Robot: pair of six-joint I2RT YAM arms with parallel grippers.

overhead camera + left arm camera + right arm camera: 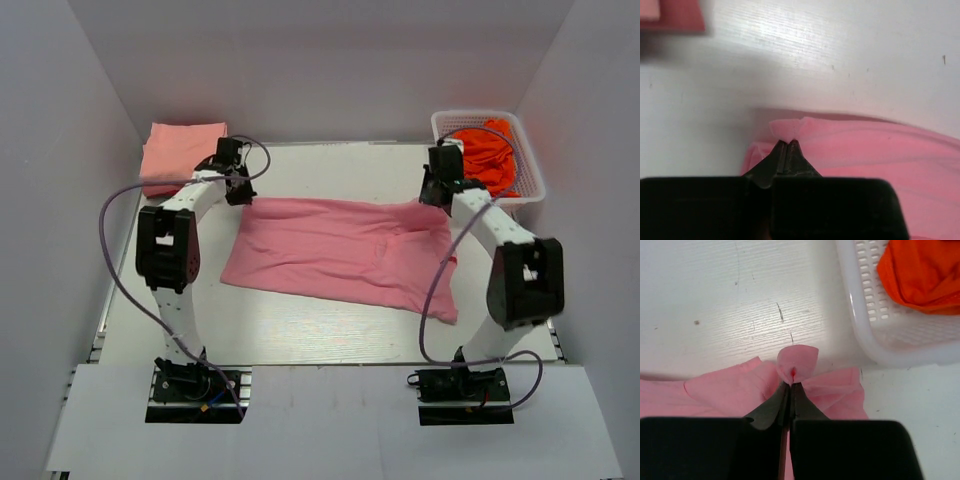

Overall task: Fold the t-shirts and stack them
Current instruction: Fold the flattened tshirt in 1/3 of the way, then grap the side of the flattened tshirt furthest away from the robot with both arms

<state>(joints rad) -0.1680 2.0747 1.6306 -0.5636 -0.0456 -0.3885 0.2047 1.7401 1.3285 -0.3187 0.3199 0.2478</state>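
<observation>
Both far corners of a flat-lying pink shirt (340, 250) are pinched. Left gripper (788, 144) is clamped on one, a folded peach shirt (180, 155) just beyond and leftward of it. Right gripper (791, 382) is clamped on a puckered bit of the other, with the basket (860, 332) of orange shirts (922, 275) close at its right.

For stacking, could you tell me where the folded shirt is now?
Top view: the folded shirt sits at the far left corner, just beyond the left fingers.
</observation>
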